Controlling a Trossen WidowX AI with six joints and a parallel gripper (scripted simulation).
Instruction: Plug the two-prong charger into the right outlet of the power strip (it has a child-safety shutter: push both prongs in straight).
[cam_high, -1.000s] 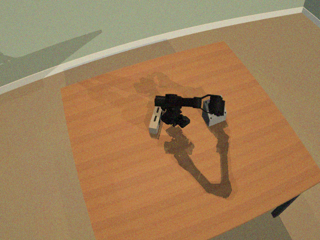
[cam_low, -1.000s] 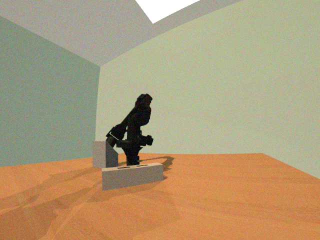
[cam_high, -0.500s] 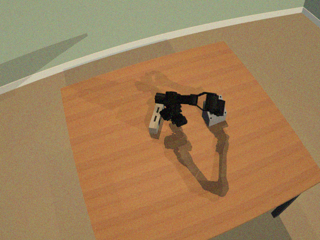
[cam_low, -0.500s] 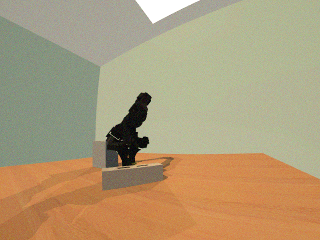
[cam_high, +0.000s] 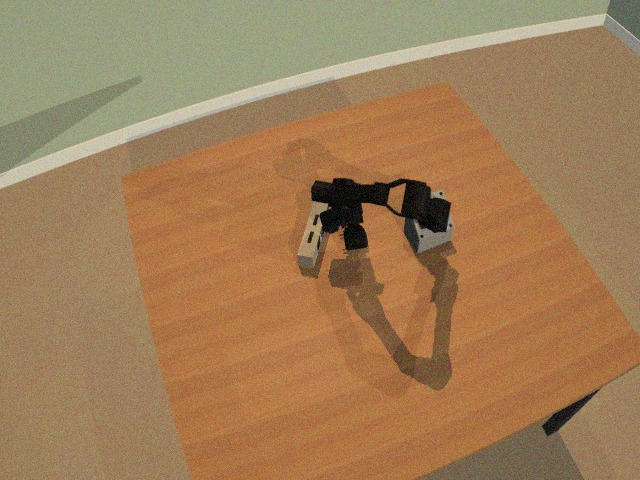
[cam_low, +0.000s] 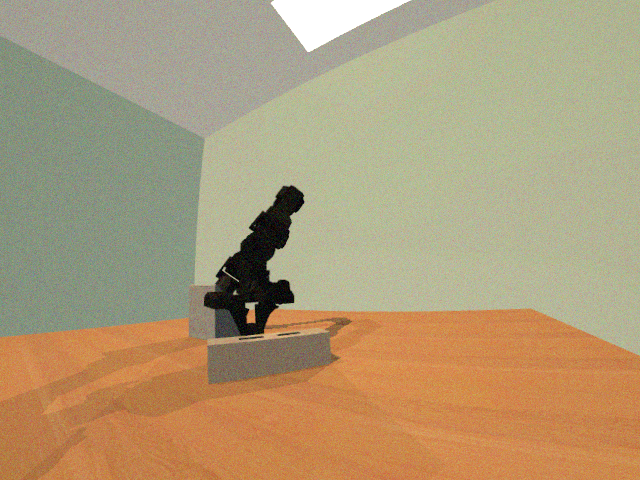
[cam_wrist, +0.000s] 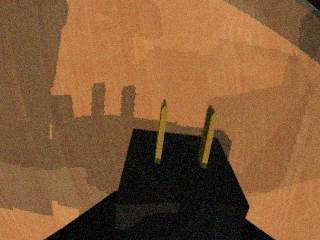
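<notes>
The pale power strip (cam_high: 308, 254) (cam_low: 268, 360) lies on the table, its two slotted outlets facing up. My gripper (cam_low: 252, 326) is shut on the black charger (cam_low: 252, 329) (cam_wrist: 175, 175). In the exterior view they are just behind the strip's top edge, which hides whatever is lower. In the wrist view two brass prongs, a left prong (cam_wrist: 161, 132) and a right prong (cam_wrist: 207, 137), stick out of the charger's face, clear of any outlet, with table wood behind them. In the top view the arm hides the fingertips and the charger beside the strip.
The black arm (cam_high: 369, 193) (cam_low: 258, 248) reaches over from a grey block (cam_high: 433, 240) (cam_low: 201, 312) with dark screw holes. Its shadows fall across the wooden table (cam_high: 248, 361) (cam_low: 439, 403). A wall stands beyond the table.
</notes>
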